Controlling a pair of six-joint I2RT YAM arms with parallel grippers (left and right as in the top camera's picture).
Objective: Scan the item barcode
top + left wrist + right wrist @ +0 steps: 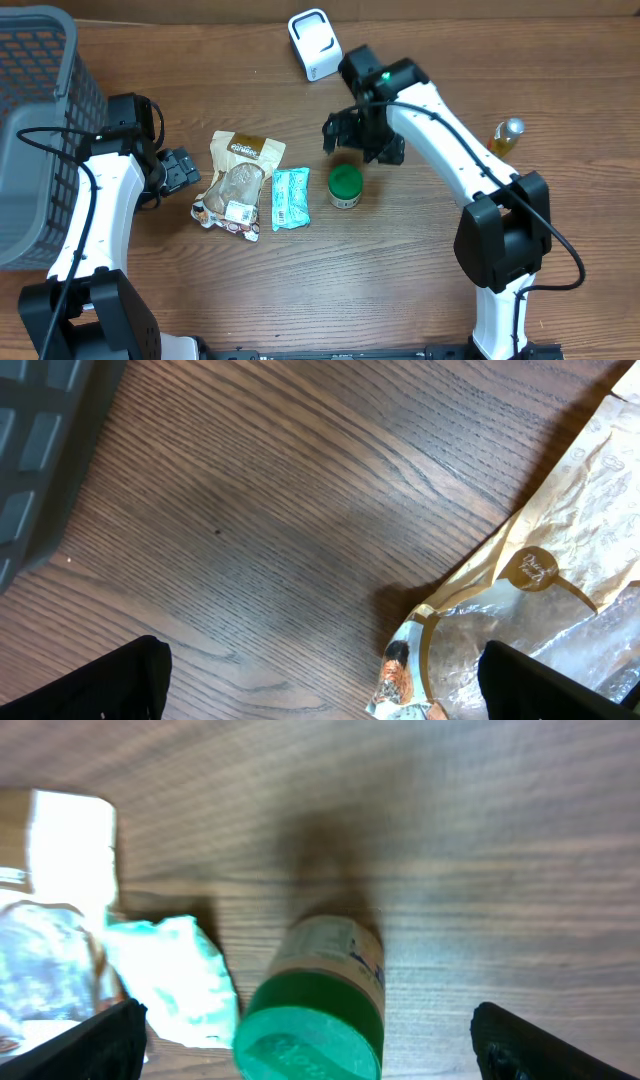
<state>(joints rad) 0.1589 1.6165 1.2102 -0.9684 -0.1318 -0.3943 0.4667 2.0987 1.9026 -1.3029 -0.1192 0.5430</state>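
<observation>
Overhead: both wide and empty, left gripper (186, 170) hangs aside; right gripper (358, 148) could topple green-lidded jar (345, 186) if it descends off-centre

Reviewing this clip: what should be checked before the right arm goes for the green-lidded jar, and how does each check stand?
1. Right gripper open: ok.
2. Jar upright, nothing holding it: ok.
3. Jar centred side to side in the right wrist view: ok.
4. Teal packet apart from the jar: ok, but close.
5. Scanner unobstructed: ok.
6. Which side of the jar carries the barcode: cannot tell.
</observation>
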